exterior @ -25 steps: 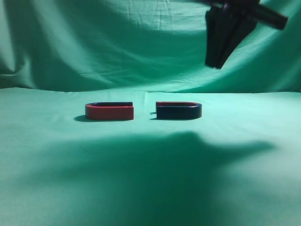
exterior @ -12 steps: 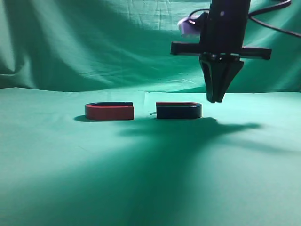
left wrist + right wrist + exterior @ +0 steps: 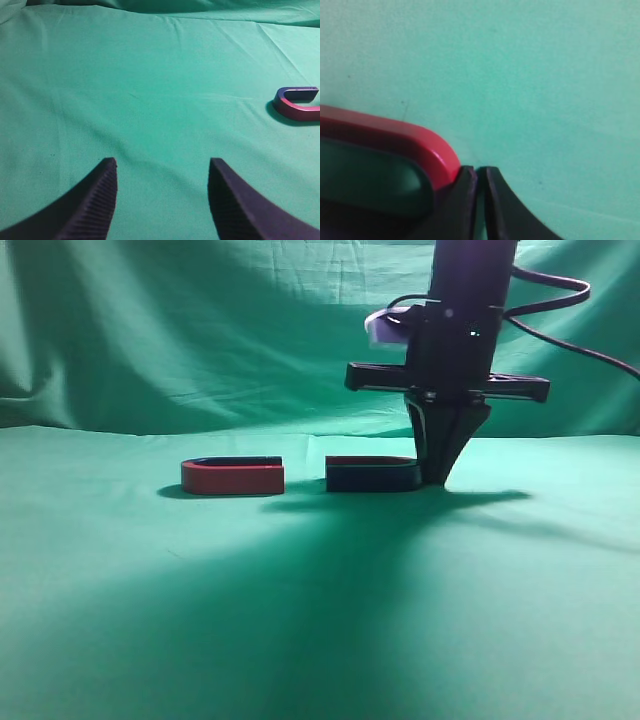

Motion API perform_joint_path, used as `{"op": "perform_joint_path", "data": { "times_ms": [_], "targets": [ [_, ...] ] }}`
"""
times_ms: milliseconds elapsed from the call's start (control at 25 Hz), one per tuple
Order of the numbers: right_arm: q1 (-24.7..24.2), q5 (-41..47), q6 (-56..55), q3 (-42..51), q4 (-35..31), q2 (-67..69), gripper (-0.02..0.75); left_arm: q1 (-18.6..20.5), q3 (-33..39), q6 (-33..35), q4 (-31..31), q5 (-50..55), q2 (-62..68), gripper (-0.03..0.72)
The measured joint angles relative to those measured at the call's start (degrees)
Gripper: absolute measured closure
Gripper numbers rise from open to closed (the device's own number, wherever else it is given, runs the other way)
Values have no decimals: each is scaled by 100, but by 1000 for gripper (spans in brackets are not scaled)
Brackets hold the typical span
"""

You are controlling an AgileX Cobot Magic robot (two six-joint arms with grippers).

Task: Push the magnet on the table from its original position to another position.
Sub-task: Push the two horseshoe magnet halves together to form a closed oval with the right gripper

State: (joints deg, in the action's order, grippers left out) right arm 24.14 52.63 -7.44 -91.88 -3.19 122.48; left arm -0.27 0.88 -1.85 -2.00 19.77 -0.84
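Observation:
The magnet (image 3: pixel 370 475), dark navy with a thin red upper rim, lies flat on the table (image 3: pixel 320 620) right of centre. My right gripper (image 3: pixel 436 478) is shut and empty, its tips down at the table against the magnet's curved right end. In the right wrist view the magnet's red top (image 3: pixel 395 140) touches the shut fingertips (image 3: pixel 481 172). My left gripper (image 3: pixel 162 172) is open and empty over bare green cloth (image 3: pixel 150 75); it does not show in the exterior view.
A second U-shaped magnet with a red face and black rim (image 3: pixel 232 476) lies just left of the dark one, a small gap between them; it also shows in the left wrist view (image 3: pixel 298 103). A draped green backdrop (image 3: pixel 200 330) rises behind the table.
My right gripper came down from high above to the table at the magnet's right end. The magnet has shifted slightly left, narrowing the gap to the red magnet.

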Motion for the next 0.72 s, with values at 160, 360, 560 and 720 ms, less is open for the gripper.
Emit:
{"op": "perform_joint_path", "data": {
  "times_ms": [160, 360, 560, 720],
  "targets": [
    [93, -125, 10, -8, -58, 36, 248, 0, 0, 0, 0, 0, 0, 316],
    [235, -228, 10, -36, -164, 48, 248, 0, 0, 0, 0, 0, 0, 316],
    [297, -318, 10, -36, -260, 57, 248, 0, 0, 0, 0, 0, 0, 316],
    [307, -20, 29, -250, -272, 70, 248, 0, 0, 0, 0, 0, 0, 316]
  ]
}}
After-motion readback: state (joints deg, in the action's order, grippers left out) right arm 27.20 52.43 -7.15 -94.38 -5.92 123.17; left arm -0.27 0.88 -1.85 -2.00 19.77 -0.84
